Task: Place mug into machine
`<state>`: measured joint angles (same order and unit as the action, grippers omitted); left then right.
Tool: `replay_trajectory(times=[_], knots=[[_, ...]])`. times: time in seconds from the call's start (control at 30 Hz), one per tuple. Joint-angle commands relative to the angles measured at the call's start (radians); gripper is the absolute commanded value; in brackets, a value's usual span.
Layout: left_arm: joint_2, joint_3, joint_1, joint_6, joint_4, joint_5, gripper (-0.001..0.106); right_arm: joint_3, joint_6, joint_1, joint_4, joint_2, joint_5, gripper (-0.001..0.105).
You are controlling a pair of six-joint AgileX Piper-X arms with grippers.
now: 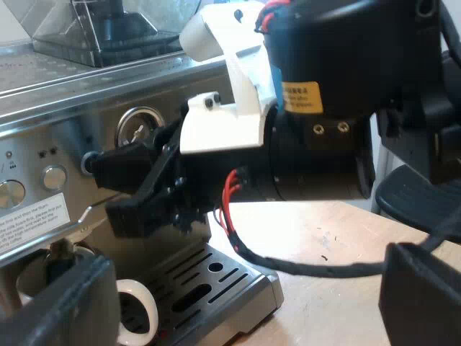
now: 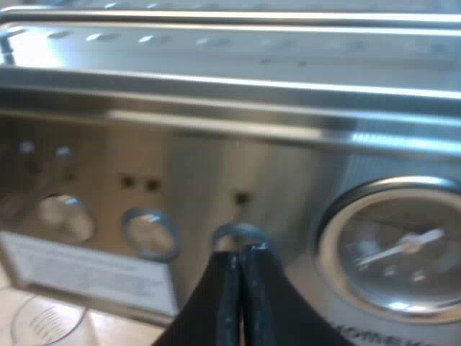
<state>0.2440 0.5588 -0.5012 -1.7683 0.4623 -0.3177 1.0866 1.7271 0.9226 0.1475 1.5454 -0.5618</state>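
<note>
Right gripper (image 2: 240,254), fingers pressed together, has its tips at a round button (image 2: 234,232) near the pressure gauge (image 2: 403,249) on the espresso machine (image 2: 216,122). Left gripper (image 1: 245,295) is spread wide, one finger near the white mug (image 1: 150,310), which appears to stand on the drip tray (image 1: 216,285) beneath the machine's front.

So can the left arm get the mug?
Probably yes. The mug stands on the tray right beside the open left tool, with nothing between them. The right tool is higher up, shut at a button, so it looks out of the way.
</note>
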Motion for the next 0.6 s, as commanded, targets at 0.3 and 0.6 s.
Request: replay_trajectory(times=[0.3,0.6], knots=[[0.002,-0.001,0.002,-0.001,-0.011,0.007,0.081,0.008,0.012,-0.024,0.006,-0.009,0.052,0.000],[0.002,-0.001,0.002,-0.001,-0.011,0.007,0.081,0.008,0.005,-0.023,0.015,-0.009,0.014,0.000]])
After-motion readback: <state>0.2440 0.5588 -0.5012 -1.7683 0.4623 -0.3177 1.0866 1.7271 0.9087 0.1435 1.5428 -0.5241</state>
